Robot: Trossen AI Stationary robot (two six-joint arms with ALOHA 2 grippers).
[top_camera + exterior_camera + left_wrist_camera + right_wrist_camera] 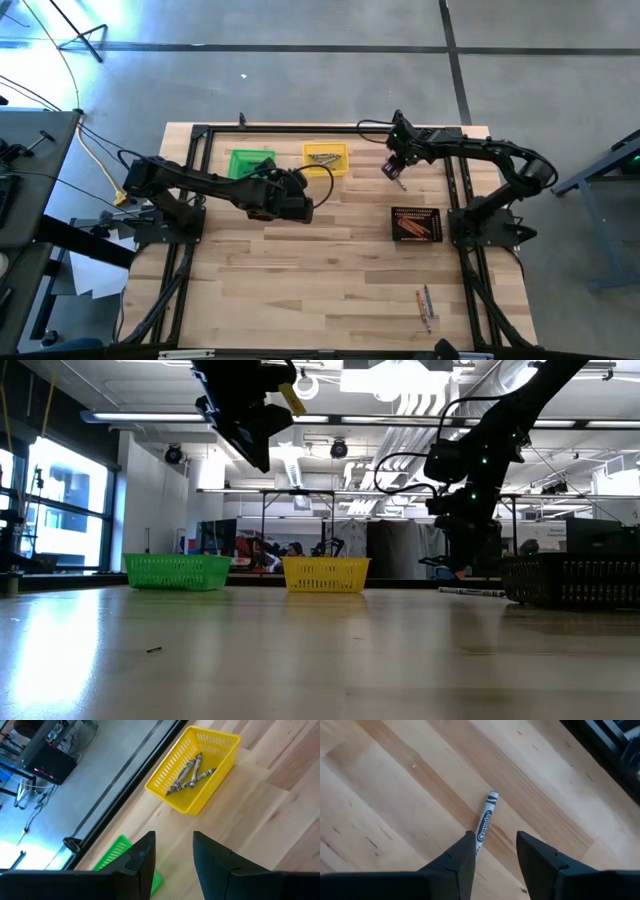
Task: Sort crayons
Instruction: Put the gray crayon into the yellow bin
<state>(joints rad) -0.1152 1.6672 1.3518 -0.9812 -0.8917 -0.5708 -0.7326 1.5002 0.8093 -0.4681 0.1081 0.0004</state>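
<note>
Pale butcher-block planks make up my table (300, 290), which stands on a grey concrete floor (300, 70) crossed by dark tape lines. At the far edge on my left sits the green bin (250, 162), and my left arm reaches across just in front of it. My left gripper (300, 203) hangs above bare wood between the green bin and the yellow one, its jaws spread apart with nothing between them; its wrist camera looks past my fingers (140, 860) at both bins. Next along the far edge is the yellow bin (326, 157), with several grey crayons (190, 772) lying crossed on its bottom.

Further right, my right gripper (393, 168) hovers near the far edge, just beyond the yellow bin's right side, low over the table as the level view shows (470, 510). Its jaws stand parted. A single grey crayon (485, 822) with a white label lies flat on the wood right under them; one end is hidden behind my finger (462, 857), so I cannot tell whether that finger touches it, but the jaws are not clamped on it.

Nearer to me on the right sits the black bin (416, 224), holding a bunch of orange-red crayons (412, 228). Well apart from everything, toward the near right corner, two loose crayons (424, 303), one orange-red and one grey, lie side by side on the table.
</note>
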